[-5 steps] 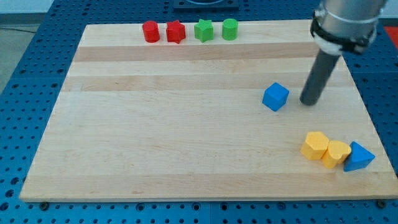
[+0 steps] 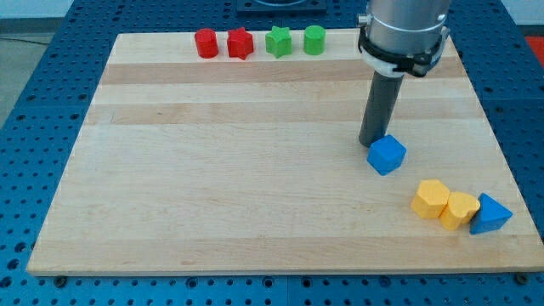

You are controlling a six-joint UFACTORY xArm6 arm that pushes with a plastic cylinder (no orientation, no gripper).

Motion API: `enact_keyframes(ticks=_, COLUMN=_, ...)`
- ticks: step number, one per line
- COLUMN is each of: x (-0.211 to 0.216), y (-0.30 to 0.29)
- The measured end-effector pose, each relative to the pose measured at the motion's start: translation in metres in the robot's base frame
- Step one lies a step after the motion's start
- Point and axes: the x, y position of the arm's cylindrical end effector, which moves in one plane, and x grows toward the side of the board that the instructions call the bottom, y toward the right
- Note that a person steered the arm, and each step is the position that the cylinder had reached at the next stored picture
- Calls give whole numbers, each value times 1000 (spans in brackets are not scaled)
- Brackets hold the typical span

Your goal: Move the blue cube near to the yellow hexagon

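The blue cube point(image 2: 387, 155) lies on the wooden board point(image 2: 212, 170) at the view's right of centre. My tip point(image 2: 371, 141) stands just above and left of the cube, touching or nearly touching its upper left edge. The yellow hexagon point(image 2: 431, 199) lies lower right of the cube, a short gap away, near the board's bottom right corner.
A yellow heart-like block point(image 2: 461, 209) and a blue triangle point(image 2: 490, 214) sit right of the hexagon in a row. Along the top edge stand a red cylinder point(image 2: 206, 42), a red star point(image 2: 240, 42), a green star point(image 2: 278, 41) and a green cylinder point(image 2: 314, 39).
My tip moved left from the cube's right side to its upper left. The blue cube shifted down and right, closer to the yellow hexagon.
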Motion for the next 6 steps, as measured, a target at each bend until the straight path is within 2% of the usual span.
enact_keyframes(ticks=4, x=46, y=17)
enact_keyframes(ticks=5, x=45, y=15)
enact_keyframes(ticks=6, x=7, y=13)
